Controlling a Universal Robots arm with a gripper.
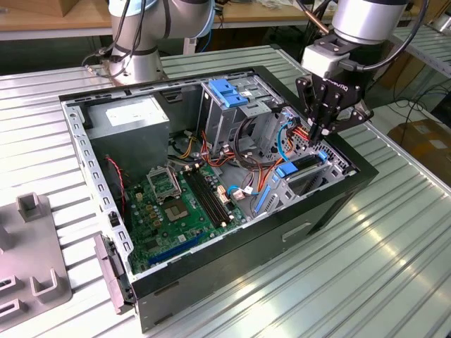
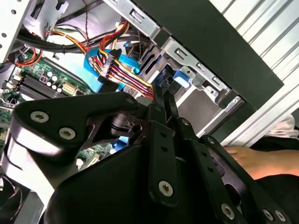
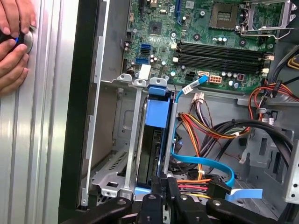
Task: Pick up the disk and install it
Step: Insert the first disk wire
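Note:
The disk (image 3: pixel 153 156) stands on edge in the drive bay at the front corner of the open computer case (image 1: pixel 211 260), dark, with blue plastic rails (image 3: pixel 154 112) at its ends. In the exterior view the disk (image 1: pixel 304 163) sits tilted in that bay, on the exterior view's right. My gripper (image 1: pixel 321 138) hangs straight above the bay, fingers pointing down and shut together. The fingertips (image 3: pixel 167 182) rest at the disk's end, by a blue tab (image 2: pixel 176 83). Nothing shows between them. In the second wrist view the gripper (image 2: pixel 163 99) points into the bay.
Bundles of red, yellow and blue cables (image 3: pixel 205 163) run close beside the bay. The green motherboard (image 1: pixel 176 204), a grey power supply (image 1: pixel 130 116) and a tall metal cage with a blue handle (image 1: pixel 227 91) sit inside the case. A person's hand (image 3: pixel 14 42) rests on the ribbed table.

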